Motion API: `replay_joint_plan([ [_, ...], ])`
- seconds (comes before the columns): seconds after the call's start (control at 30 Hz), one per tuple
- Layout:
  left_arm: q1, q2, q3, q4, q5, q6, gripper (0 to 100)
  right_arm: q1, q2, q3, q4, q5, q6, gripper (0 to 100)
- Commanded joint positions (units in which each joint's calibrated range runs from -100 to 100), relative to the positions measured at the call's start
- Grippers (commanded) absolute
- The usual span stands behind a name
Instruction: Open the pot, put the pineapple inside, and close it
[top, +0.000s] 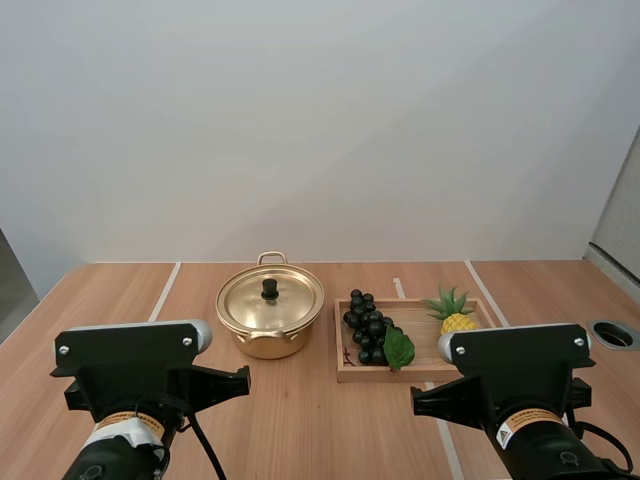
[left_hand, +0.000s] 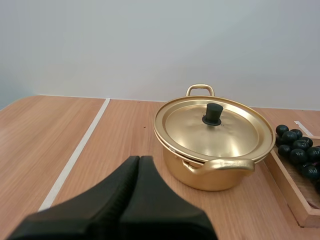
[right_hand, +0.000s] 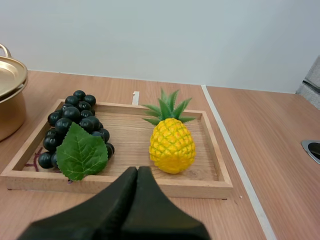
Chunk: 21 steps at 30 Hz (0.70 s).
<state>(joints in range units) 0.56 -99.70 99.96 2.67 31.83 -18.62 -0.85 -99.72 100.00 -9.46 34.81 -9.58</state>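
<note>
Counts: 1 pot (left_hand: 212, 176) and 1 lid (left_hand: 225, 132), ahead of left claw (left_hand: 139, 159). Ahead of right claw (right_hand: 137, 170): 1 wooden tray (right_hand: 120, 187), 1 grape bunch (right_hand: 70, 117), 1 leaf (right_hand: 82, 152), 1 pineapple (right_hand: 171, 146). 1 bench (top: 120, 290).

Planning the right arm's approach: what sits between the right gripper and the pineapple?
Right wrist view: only the near wall of the wooden tray and its bare floor separate the shut right gripper from the pineapple.
</note>
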Motion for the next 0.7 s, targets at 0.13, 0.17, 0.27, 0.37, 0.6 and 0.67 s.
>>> replay_joint_plan([
  [0.13,0.10,-0.30,0.04,-0.46,-0.75,-0.72,0,-0.19,-0.28,0.00,0.32,-1.65,0.34,0],
  [0.17,0.10,-0.30,0.04,-0.46,-0.75,-0.72,0,-0.19,-0.28,0.00,0.97,-1.85,0.34,0],
  [0.27,0.10,-0.30,0.04,-1.37,-2.16,-0.72,0,-0.19,-0.28,0.00,1.51,-3.98,0.34,0],
  [0.37,0.10,-0.30,0.04,-1.13,-2.56,-0.63,0,-0.19,-0.28,0.00,1.51,-4.43,0.34,0],
  [0.6,0.10,-0.30,0.04,0.96,-2.56,-0.63,0,-0.19,-0.28,0.00,1.40,-4.87,0.34,0],
  [0.67,0.10,-0.30,0.04,0.95,-3.23,-0.63,0,-0.19,-0.28,0.00,0.87,-9.04,0.34,0],
])
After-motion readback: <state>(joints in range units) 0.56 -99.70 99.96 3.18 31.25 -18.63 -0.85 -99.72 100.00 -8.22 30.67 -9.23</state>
